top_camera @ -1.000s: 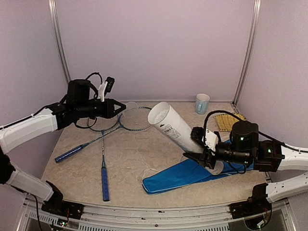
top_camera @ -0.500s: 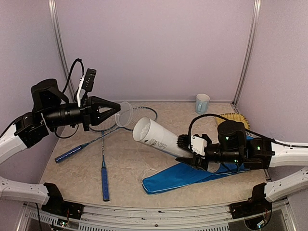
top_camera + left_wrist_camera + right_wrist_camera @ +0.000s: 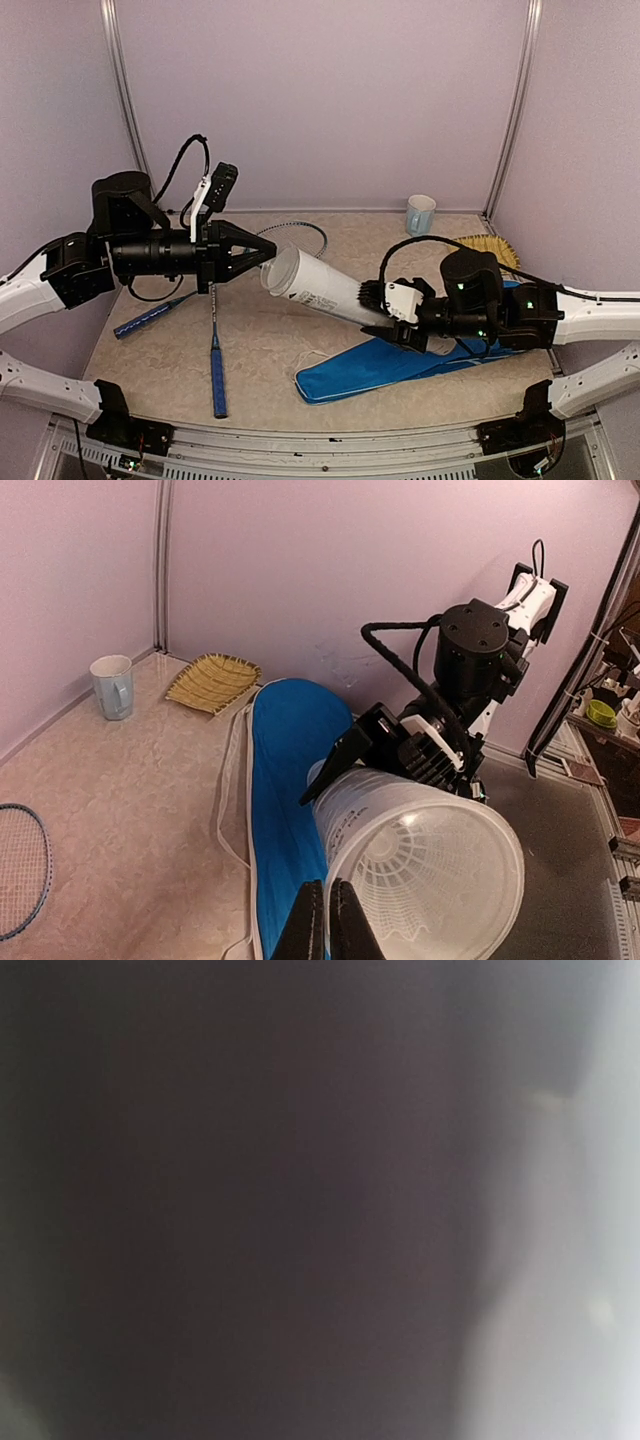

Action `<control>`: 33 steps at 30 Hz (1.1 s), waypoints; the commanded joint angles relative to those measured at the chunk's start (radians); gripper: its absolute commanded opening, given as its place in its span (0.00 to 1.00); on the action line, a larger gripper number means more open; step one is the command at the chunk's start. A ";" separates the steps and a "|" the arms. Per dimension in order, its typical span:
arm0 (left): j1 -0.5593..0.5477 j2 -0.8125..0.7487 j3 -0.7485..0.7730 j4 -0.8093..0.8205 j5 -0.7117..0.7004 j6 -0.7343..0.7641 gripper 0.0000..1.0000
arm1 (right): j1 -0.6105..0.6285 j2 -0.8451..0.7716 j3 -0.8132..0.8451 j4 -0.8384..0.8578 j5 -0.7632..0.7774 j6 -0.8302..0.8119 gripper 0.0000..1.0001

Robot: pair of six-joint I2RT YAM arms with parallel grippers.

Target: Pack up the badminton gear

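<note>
The tube (image 3: 320, 290), judged light and crushable, is clasped near its base by the right end effector (image 3: 400, 325); the clear cap (image 3: 500, 880) is pinched at its rim by the left end effector (image 3: 325, 925).

walls (image 3: 320, 100): plain lilac | corners: 2 metal posts (image 3: 513, 110) | table (image 3: 270, 340): beige marbled top | light: soft, even

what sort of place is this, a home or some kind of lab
Most likely a robot test booth in a lab: plain lilac wall panels joined by metal corner rails, with a left arm and a right arm mounted at the near edge of the table.
</note>
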 commanded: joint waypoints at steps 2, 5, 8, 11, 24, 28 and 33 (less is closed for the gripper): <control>-0.016 -0.005 0.037 -0.019 -0.068 0.026 0.00 | 0.011 0.002 0.037 0.026 0.046 0.021 0.45; -0.020 -0.009 0.042 -0.026 -0.099 0.026 0.00 | 0.010 -0.002 0.033 0.026 0.050 0.028 0.45; -0.027 0.003 0.049 -0.037 -0.116 0.031 0.00 | 0.011 -0.008 0.032 0.032 0.051 0.031 0.45; -0.043 0.014 0.052 -0.042 -0.138 0.037 0.00 | 0.011 -0.009 0.031 0.036 0.049 0.032 0.45; -0.082 0.024 0.055 -0.041 -0.199 0.051 0.00 | 0.011 -0.013 0.029 0.043 0.068 0.056 0.44; -0.114 0.046 0.063 -0.042 -0.260 0.051 0.00 | 0.010 -0.009 0.032 0.048 0.060 0.059 0.44; -0.140 0.062 0.062 -0.033 -0.312 0.058 0.00 | 0.010 -0.005 0.032 0.057 0.060 0.061 0.44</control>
